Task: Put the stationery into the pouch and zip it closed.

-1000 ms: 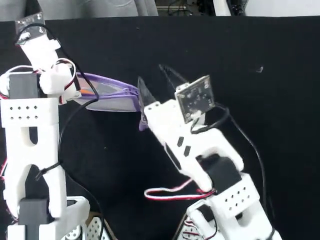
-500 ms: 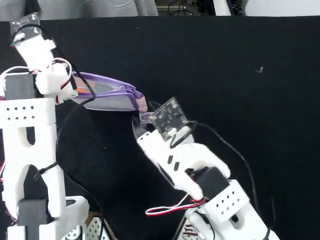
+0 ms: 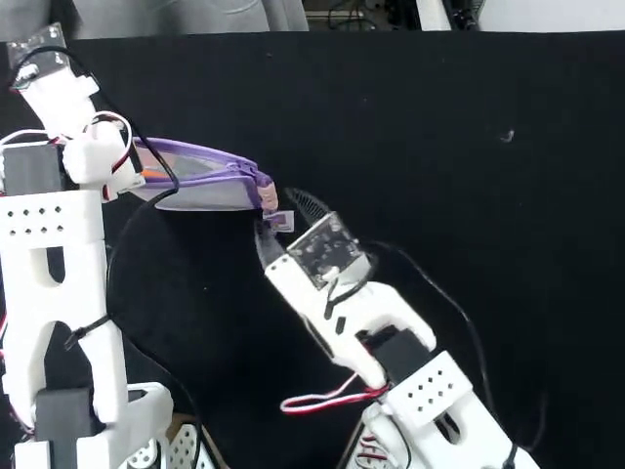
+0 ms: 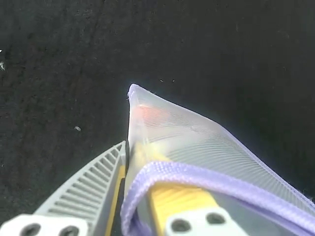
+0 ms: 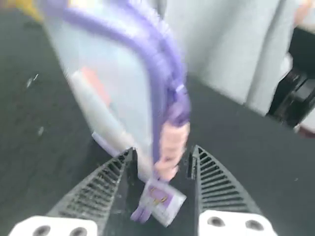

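Nearest the arm bases, the right gripper [image 5: 164, 150] is seen with its fingers [image 5: 120, 169] spread, one on either side of the pink zipper pull [image 5: 170, 147]. Whether either finger touches the pull cannot be told. A small purple tag [image 5: 158, 199] is hung from the pull, between the fingers. Just beyond, the pouch [image 3: 210, 186] is held up off the black table [image 3: 488, 195], its purple zipper edge [image 5: 147, 59] turned upward. A reddish item [image 5: 93, 86] is made out through its clear wall. At the pouch's far end, the left gripper [image 4: 133, 157] is pressed together on the pouch's corner, with a ribbed grey finger [image 4: 93, 187] laid against the outside.
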